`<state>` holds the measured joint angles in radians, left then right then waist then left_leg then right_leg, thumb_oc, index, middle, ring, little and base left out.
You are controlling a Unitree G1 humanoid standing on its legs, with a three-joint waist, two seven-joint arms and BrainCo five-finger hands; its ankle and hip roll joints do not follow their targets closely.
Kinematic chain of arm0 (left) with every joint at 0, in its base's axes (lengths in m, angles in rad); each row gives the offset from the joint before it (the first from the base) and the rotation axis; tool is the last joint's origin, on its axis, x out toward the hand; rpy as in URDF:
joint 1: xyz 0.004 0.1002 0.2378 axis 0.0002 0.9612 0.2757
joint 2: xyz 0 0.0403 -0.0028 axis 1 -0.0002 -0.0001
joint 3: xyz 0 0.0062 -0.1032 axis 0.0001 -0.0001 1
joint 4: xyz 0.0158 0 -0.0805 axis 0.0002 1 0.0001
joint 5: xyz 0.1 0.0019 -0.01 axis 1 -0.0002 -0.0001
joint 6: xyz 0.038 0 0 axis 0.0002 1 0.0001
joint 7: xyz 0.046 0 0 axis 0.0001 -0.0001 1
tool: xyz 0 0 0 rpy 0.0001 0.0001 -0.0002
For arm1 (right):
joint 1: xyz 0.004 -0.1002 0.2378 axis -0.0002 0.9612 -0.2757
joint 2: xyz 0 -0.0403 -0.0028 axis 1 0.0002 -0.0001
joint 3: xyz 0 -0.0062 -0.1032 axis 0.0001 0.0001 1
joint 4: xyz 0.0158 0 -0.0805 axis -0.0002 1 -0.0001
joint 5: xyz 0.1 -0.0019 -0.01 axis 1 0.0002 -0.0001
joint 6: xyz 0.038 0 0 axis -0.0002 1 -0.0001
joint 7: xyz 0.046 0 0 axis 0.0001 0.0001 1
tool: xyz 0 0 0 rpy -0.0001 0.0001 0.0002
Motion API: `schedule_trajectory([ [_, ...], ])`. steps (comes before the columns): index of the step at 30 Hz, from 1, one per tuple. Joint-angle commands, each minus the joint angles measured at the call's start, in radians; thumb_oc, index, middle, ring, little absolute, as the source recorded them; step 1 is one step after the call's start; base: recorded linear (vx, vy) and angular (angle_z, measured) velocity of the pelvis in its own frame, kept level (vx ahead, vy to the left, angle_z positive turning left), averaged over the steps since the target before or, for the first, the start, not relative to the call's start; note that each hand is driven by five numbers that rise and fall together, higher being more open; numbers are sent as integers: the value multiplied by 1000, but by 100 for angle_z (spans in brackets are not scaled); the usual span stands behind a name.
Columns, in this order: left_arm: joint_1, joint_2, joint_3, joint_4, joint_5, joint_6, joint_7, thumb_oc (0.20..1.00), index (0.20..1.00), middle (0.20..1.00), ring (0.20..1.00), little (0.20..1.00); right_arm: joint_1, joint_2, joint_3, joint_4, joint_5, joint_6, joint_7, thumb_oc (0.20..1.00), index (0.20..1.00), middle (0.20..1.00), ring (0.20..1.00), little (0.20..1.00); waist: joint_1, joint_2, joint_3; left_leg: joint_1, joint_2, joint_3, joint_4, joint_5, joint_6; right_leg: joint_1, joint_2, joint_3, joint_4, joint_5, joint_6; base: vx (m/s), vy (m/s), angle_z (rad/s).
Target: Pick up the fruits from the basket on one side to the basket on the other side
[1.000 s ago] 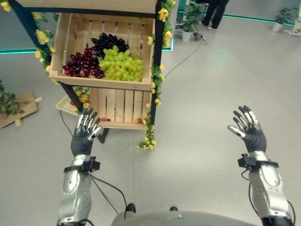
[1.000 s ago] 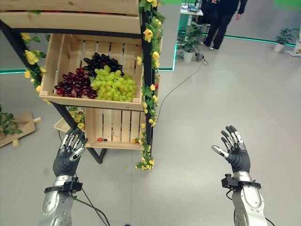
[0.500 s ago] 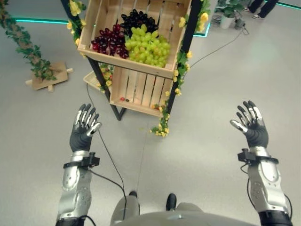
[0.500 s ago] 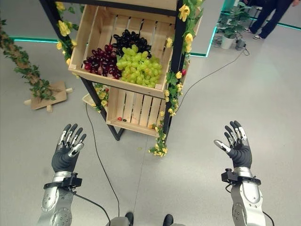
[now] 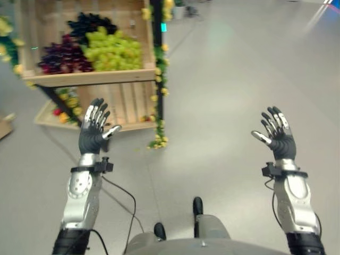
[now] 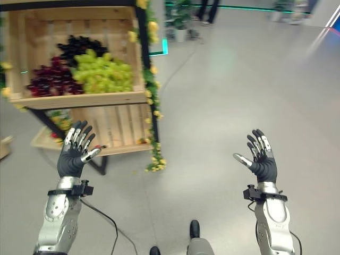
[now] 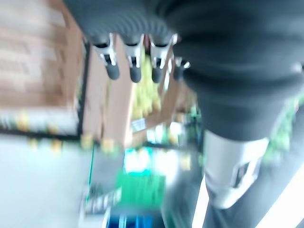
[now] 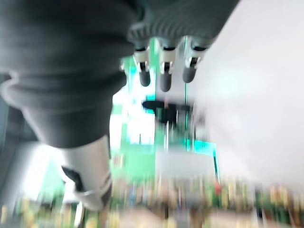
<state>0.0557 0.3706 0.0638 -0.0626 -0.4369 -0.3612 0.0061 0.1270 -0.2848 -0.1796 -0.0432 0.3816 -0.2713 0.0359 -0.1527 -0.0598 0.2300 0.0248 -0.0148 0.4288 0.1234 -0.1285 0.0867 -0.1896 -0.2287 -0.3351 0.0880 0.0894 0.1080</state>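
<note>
While both hands are raised with fingers spread and nothing in them, the job looks to be at its approach step: no fruit has been picked yet. The left hand (image 5: 93, 135) hovers in front of the lower crate (image 5: 119, 106) of a wooden shelf stand, and the right hand (image 5: 277, 139) hangs well apart over the bare floor (image 5: 228, 79). The fruit lies in the upper crate (image 6: 69, 100): green grapes (image 6: 101, 74) beside red grapes (image 6: 50, 82), with dark grapes (image 6: 77, 47) behind them.

My judgement is that the next move calls for turning and walking away from the stand with both hands still empty; the receiving basket cannot be made out, so finding it is also needed.

From the right eye view, a potted plant (image 6: 180, 26) and a person's legs (image 6: 208, 11) appear beyond the stand. Along the left wrist view, straight fingertips (image 7: 135, 73) point toward the blurred stand, confirming an empty hand.
</note>
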Motion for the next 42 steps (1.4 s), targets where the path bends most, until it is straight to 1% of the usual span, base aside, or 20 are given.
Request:
schedule_trajectory([
  [1, -42, 8, 9, -63, 55, -71, 6, 1000, 1000, 1000, 1000, 1000, -18, -57, -45, -79, -33, -42, 2, 1000, 1000, 1000, 1000, 1000, -16, 22, -24, 16, 3, -151, 3, -49, -58, 8, -33, 120, 23, -38, 73, -145, -23, -121],
  [3, -70, 4, -14, -55, 44, -71, 17, 1000, 1000, 1000, 1000, 1000, -32, -62, -69, -81, -29, -53, -25, 1000, 1000, 1000, 1000, 1000, -17, 30, -44, 12, 21, -83, -5, -42, -53, 33, -48, 94, 75, -64, 71, -176, -38, -120],
  [7, -38, 22, 18, -108, 40, -72, 18, 1000, 1000, 1000, 1000, 1000, -93, -102, -67, -78, -30, -70, -71, 1000, 1000, 1000, 1000, 1000, 42, 56, -83, 30, 85, 125, -32, -20, -68, 148, -145, -282, 116, -80, 73, -193, -99, -135],
  [8, -24, 24, 22, -119, 37, -72, 16, 1000, 1000, 1000, 1000, 1000, -111, -111, -58, -72, -28, -68, -73, 1000, 1000, 1000, 1000, 1000, 47, 55, -90, 36, 91, 158, -45, -12, -68, 160, -149, -322, 122, -63, 80, -124, -155, -191],
  [10, -14, 27, 32, -126, 32, -67, 18, 1000, 1000, 1000, 1000, 1000, -128, -126, -49, -58, -36, -62, -78, 1000, 1000, 1000, 1000, 1000, 50, 52, -99, 47, 89, 185, -60, -7, -68, 165, -131, -312, 110, -52, 87, -11, -191, -234],
  [13, -17, 9, 43, -100, 34, -72, 34, 1000, 1000, 1000, 1000, 1000, -107, -147, -92, -62, -36, -55, -73, 1000, 1000, 1000, 1000, 1000, -17, 36, -133, 78, 130, 268, -35, -5, -86, 151, -50, -199, -9, -56, 75, 119, -365, -163],
  [15, -57, -6, 11, -73, 9, -74, 42, 1000, 1000, 1000, 1000, 1000, -95, -160, -132, -90, -15, -73, -77, 1000, 1000, 1000, 1000, 1000, -60, 24, -142, 88, 204, 308, 34, 4, -124, 137, 14, -125, -13, -100, 47, 169, -484, -171],
  [18, -82, 6, -16, -67, 23, -69, 37, 1000, 1000, 1000, 1000, 1000, -80, -166, -160, -118, -1, -74, -76, 1000, 1000, 1000, 1000, 1000, -73, 12, -135, 85, 278, 322, 171, -21, -151, 146, 70, -78, 1, -159, 7, 191, -479, -101],
  [20, -102, 0, -35, -63, 10, -65, 28, 1000, 1000, 1000, 1000, 1000, -73, -170, -177, -119, 24, -86, -74, 1000, 1000, 1000, 1000, 1000, -74, 0, -129, 61, 363, 293, 348, 66, -205, 190, 131, -46, -8, -210, -35, 259, -462, -102],
  [21, -110, -4, -45, -53, 2, -63, 30, 1000, 1000, 1000, 1000, 1000, -70, -174, -177, -126, 36, -94, -72, 1000, 1000, 1000, 1000, 1000, -62, 1, -113, 46, 432, 231, 460, 134, -252, 225, 192, -11, -26, -237, -76, 291, -483, -76],
  [22, -110, -9, -50, -49, 3, -62, 32, 1000, 1000, 1000, 1000, 1000, -72, -177, -174, -127, 47, -95, -71, 1000, 1000, 1000, 1000, 1000, -55, -6, -105, 30, 433, 175, 521, 152, -251, 239, 209, 20, -36, -241, -92, 226, -400, -75],
  [23, -104, -14, -53, -47, 8, -59, 40, 1000, 1000, 1000, 1000, 1000, -74, -180, -164, -125, 50, -95, -73, 1000, 1000, 1000, 1000, 1000, -36, -9, -91, -1, 392, 72, 598, 136, -245, 252, 229, 68, -48, -241, -111, 59, -206, -112],
  [24, -85, -16, -53, -55, 20, -53, 47, 1000, 1000, 1000, 1000, 1000, -68, -181, -155, -129, 47, -84, -73, 1000, 1000, 1000, 1000, 1000, -17, -25, -83, -85, 282, -31, 634, 93, -209, 253, 231, 115, -73, -214, -122, 16, -130, -138],
  [25, -73, -28, -52, -58, 10, -52, 39, 1000, 1000, 1000, 1000, 1000, -49, -176, -158, -130, 50, -81, -63, 1000, 1000, 1000, 1000, 1000, -14, -33, -84, -125, 199, -81, 556, 58, -179, 257, 233, 162, -88, -190, -111, 22, -104, -186],
  [28, -54, -33, -37, -56, 6, -59, 14, 1000, 1000, 1000, 1000, 1000, -12, -168, -191, -124, 43, -78, -47, 1000, 1000, 1000, 1000, 1000, -15, -41, -86, -175, 169, -99, 461, 30, -150, 270, 242, 215, -100, -185, -101, 146, -29, -126],
  [29, -58, -28, -40, -48, 17, -65, 16, 1000, 1000, 1000, 1000, 1000, -15, -166, -184, -117, 26, -86, -52, 1000, 1000, 1000, 1000, 1000, -5, -30, -90, -211, 119, -186, 284, 37, -123, 268, 239, 273, -96, -181, -80, 228, 103, -101],
  [31, -43, -21, -36, -58, 32, -71, 32, 1000, 1000, 1000, 1000, 1000, -40, -178, -131, -92, 2, -93, -64, 1000, 1000, 1000, 1000, 1000, 68, -13, -81, -250, -43, -494, 95, 111, -136, 290, 283, 401, -97, -178, -74, 298, 67, -167],
  [33, -15, -17, -13, -61, 41, -79, 44, 1000, 1000, 1000, 1000, 1000, -61, -179, -99, -89, -14, -90, -68, 1000, 1000, 1000, 1000, 1000, 101, -13, -71, -257, -80, -652, 58, 141, -147, 300, 316, 498, -80, -192, -71, 207, 5, -272],
  [36, -7, -18, 8, -46, 24, -85, 38, 1000, 1000, 1000, 1000, 1000, -68, -180, -94, -85, -12, -78, -49, 1000, 1000, 1000, 1000, 1000, 107, -12, -79, -239, -78, -654, 40, 135, -138, 290, 332, 561, -73, -193, -56, 176, 96, -220],
  [42, -53, -1, -39, -54, 31, -72, 13, 1000, 1000, 1000, 1000, 1000, -38, -162, -116, -77, -52, -48, -25, 1000, 1000, 1000, 1000, 1000, 84, -17, -130, -146, -91, -513, 12, 67, -74, 254, 302, 586, 34, -224, -2, 239, 241, -136],
])
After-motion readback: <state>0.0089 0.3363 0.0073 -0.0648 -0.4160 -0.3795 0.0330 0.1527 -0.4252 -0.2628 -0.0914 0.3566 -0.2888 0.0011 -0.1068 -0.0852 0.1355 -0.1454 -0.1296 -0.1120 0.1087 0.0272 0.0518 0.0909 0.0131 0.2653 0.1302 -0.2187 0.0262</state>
